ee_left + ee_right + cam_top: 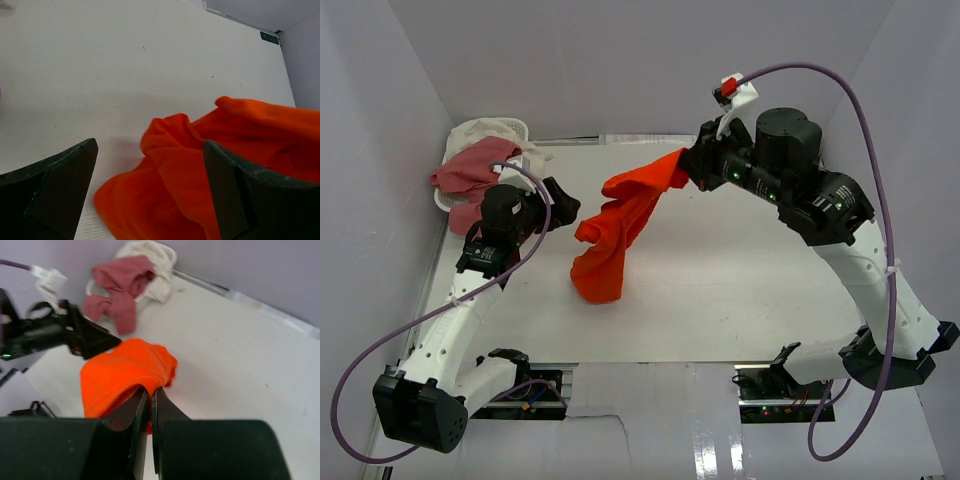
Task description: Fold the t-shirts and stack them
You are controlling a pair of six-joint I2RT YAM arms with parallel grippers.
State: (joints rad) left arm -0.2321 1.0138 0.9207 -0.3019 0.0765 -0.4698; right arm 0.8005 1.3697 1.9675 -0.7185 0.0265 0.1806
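The orange-red t-shirt (620, 225) is being held up by one end in the right hand (692, 166) — its fingers are being pressed shut on a pinch of the cloth — above the far middle of the desk (750, 290). From that grip the shirt is hanging in a bunched, twisted length toward the near left, its lower end lying on the desk. The left hand (561, 206) is being held wide open with nothing in it, just left of the hanging cloth. The dusty pink t-shirt (470, 172) and the cream-white t-shirt (485, 130) are being carried in a crumpled heap by the small white basket (519, 126) at the far left corner — the pink one is spilling over its near rim
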